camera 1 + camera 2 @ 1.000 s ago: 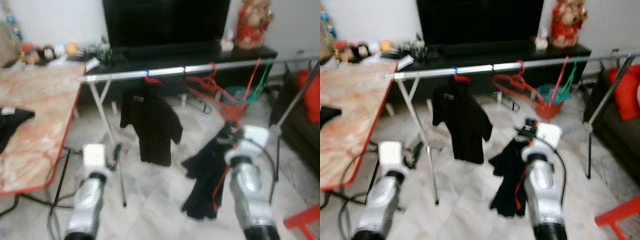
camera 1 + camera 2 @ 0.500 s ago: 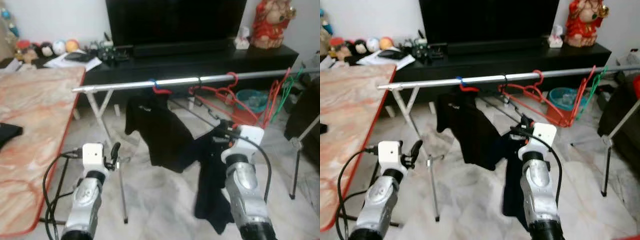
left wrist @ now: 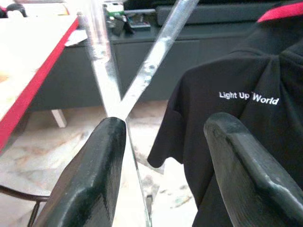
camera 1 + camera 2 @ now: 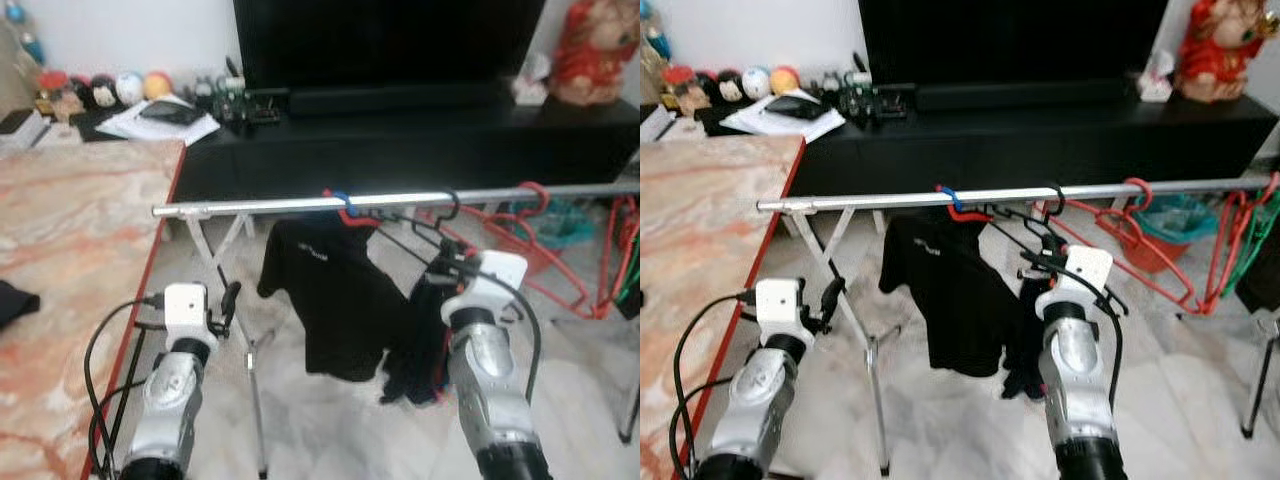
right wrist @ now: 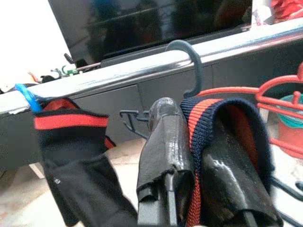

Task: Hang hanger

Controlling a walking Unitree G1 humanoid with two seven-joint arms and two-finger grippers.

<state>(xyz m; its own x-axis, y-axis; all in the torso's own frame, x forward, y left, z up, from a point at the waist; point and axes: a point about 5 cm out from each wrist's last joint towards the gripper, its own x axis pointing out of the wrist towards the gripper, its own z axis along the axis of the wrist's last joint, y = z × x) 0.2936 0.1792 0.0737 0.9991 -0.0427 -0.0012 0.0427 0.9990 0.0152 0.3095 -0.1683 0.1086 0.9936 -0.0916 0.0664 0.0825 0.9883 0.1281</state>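
Note:
A silver rail (image 4: pixel 250 207) crosses in front of me on folding legs. A black T-shirt (image 4: pixel 330 300) hangs from it on a blue-hooked hanger (image 4: pixel 340 203). My right gripper (image 4: pixel 441 263) is up just under the rail, shut on the navy and orange collar (image 5: pixel 208 113) of a dark garment (image 4: pixel 415 340) that droops below it. That garment's dark hanger hook (image 5: pixel 189 49) is curled over the rail. My left gripper (image 4: pixel 229 300) is open and empty by the rack's crossed legs (image 3: pixel 113 90), lower and to the left.
Red hangers (image 4: pixel 535 215) and a green one (image 4: pixel 1252 225) hang further right on the rail. A marble table with a red edge (image 4: pixel 165 215) is at my left. Behind the rail stand a black TV bench (image 4: pixel 420 125) and a red figurine (image 4: pixel 595 50).
The camera has come closer to the rail. My right gripper kept about the same height and moved with the dark garment to the rail, where the hook now sits. The left arm kept its pose.

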